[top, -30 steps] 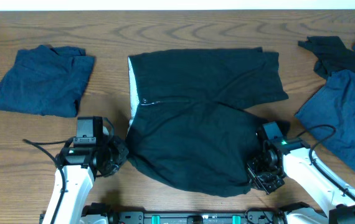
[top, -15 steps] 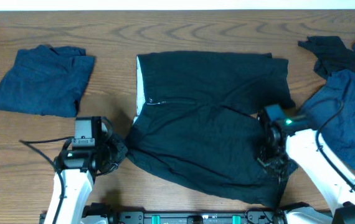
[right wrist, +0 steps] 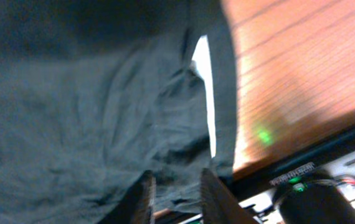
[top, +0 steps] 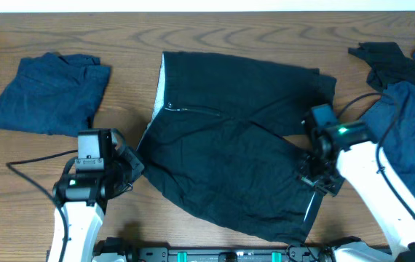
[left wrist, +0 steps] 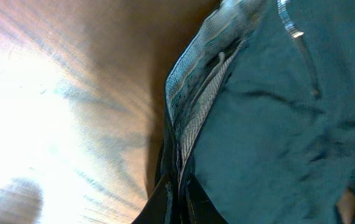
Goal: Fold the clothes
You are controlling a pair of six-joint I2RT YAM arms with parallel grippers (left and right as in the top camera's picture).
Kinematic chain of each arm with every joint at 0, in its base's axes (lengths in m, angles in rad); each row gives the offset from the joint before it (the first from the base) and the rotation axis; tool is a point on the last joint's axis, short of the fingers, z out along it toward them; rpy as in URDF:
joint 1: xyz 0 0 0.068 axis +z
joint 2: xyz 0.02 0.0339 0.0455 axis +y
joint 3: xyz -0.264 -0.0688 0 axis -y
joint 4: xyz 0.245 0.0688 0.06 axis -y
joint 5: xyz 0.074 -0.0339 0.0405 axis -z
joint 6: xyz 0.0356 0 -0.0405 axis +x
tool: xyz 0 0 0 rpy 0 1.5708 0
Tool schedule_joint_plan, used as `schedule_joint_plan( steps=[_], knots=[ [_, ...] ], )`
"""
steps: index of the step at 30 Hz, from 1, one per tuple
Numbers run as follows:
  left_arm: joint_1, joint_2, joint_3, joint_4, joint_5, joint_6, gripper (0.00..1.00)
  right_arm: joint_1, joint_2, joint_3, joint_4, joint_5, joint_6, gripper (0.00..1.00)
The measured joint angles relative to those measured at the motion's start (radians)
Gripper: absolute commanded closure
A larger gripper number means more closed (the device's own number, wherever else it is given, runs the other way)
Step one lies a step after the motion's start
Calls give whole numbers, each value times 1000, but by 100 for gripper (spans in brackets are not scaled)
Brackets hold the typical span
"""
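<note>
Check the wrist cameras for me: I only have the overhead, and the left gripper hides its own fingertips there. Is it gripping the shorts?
Observer: Yes. The left wrist view shows the left gripper shut on the shorts at the waist edge.
Operator: What does that edge look like up close?
Observer: The inner waistband shows as pale mesh, turned outward.
Operator: And the right side?
Observer: The right wrist view shows the right gripper with its jaws apart and dark cloth in the gap.
</note>
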Motion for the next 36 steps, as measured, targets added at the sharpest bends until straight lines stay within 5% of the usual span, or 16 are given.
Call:
schedule_joint_plan(
  steps=[3,6,14,25,36],
  knots=[
    [0,55,0,-20,-6,0,94,54,1,-66,66,-31,1,73],
    [0,102,0,-37,-10,0,94,77,1,-135,160,-54,23,98],
    [0,190,0,-37,-13,0,94,56,13,-240,566,-60,9,99],
    [0,279,0,19,-13,0,94,44,180,-214,624,-61,-19,99],
    [0,296,-1,152,-13,0,94,-74,269,-158,874,-46,-60,99]
  ],
)
